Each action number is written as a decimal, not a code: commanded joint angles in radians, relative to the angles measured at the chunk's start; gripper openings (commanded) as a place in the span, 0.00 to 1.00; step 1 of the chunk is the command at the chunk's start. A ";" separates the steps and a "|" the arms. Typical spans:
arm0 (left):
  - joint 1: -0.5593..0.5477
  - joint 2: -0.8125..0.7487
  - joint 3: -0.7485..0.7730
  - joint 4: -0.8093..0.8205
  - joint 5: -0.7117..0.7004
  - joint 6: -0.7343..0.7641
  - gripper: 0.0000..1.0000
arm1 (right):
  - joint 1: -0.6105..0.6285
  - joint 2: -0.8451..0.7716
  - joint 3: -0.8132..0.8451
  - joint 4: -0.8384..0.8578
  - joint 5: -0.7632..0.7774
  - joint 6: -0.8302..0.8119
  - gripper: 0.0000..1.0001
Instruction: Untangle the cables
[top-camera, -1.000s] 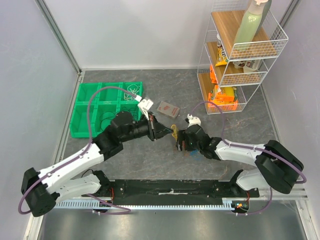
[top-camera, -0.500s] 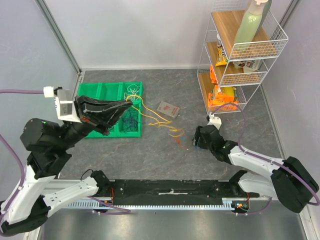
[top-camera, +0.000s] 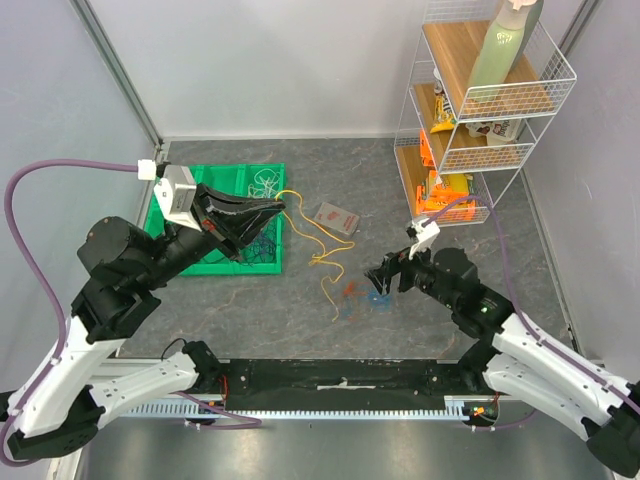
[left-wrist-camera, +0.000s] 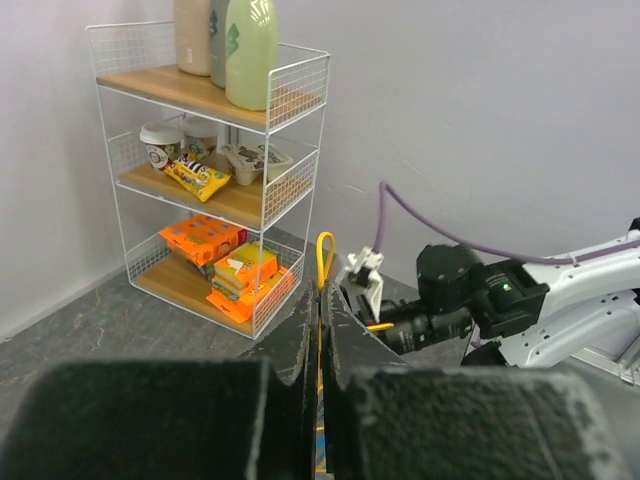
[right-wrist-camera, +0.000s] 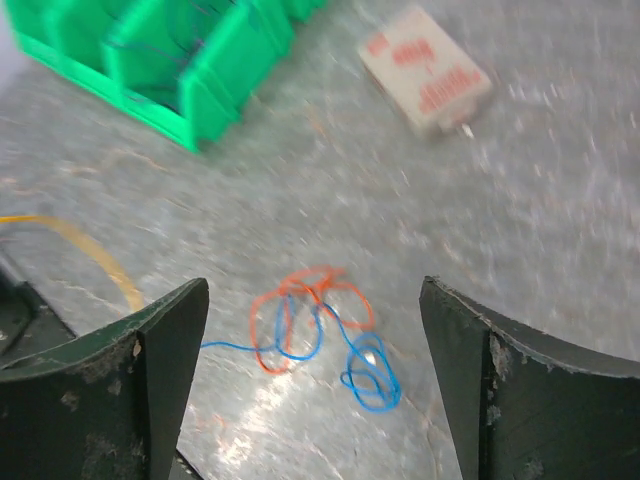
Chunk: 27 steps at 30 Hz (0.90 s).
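My left gripper (top-camera: 277, 208) is raised over the green tray (top-camera: 200, 190) and is shut on a yellow cable (top-camera: 322, 252), which trails from its tip down to the table. In the left wrist view the yellow cable (left-wrist-camera: 324, 258) sticks up in a loop from between the closed fingers of the left gripper (left-wrist-camera: 322, 305). An orange-red cable (right-wrist-camera: 318, 292) and a blue cable (right-wrist-camera: 371, 374) lie tangled together on the table. My right gripper (right-wrist-camera: 312, 292) hovers open above them; in the top view the right gripper (top-camera: 379, 277) is just right of that tangle (top-camera: 360, 291).
White cable (top-camera: 264, 184) and dark cable (top-camera: 262, 240) lie in compartments of the tray. A small pink box (top-camera: 336, 218) lies on the table behind the cables. A wire shelf (top-camera: 470, 130) with bottles and snack packs stands at the back right.
The grippers were together at the centre. My left arm lifted away left, drawing the yellow cable out. The right gripper opened and rose over the orange-red and blue cables.
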 joint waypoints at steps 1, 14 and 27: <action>-0.002 -0.006 0.020 0.008 -0.018 -0.014 0.02 | 0.003 -0.012 0.072 0.134 -0.233 -0.112 0.94; -0.004 0.020 0.115 0.002 0.022 -0.006 0.02 | 0.141 0.330 0.012 0.639 -0.438 0.018 0.85; -0.002 0.080 0.313 0.018 -0.095 0.103 0.02 | 0.158 0.490 -0.124 0.689 -0.266 0.256 0.14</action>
